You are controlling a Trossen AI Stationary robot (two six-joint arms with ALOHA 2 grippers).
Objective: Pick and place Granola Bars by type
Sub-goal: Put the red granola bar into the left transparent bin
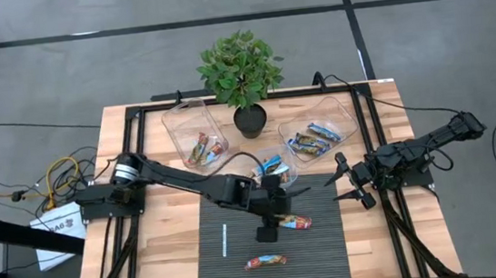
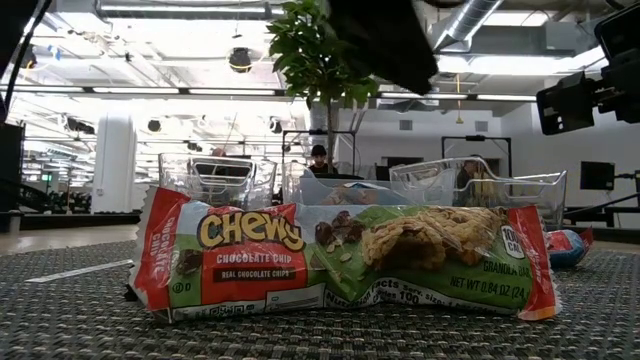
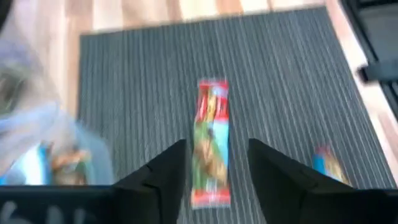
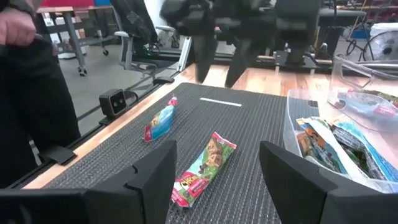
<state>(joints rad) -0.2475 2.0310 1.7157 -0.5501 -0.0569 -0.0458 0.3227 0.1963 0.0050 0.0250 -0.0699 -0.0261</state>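
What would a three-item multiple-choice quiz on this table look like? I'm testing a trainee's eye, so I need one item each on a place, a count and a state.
1. Where does the white stick lie?
A. On the dark mat
B. In a clear bin
C. In the plant pot

2. How many granola bars lie loose on the mat?
A. None
B. Two
C. Five

3. How do the left gripper's jaws stand?
A. Shut on a bar
B. Open over a bar
C. Shut on the stick

1 A: it rests on the mat's weave.
2 B: a red-and-green bar and a blue bar.
3 B: the jaws stand apart, either side of the red-and-green bar.
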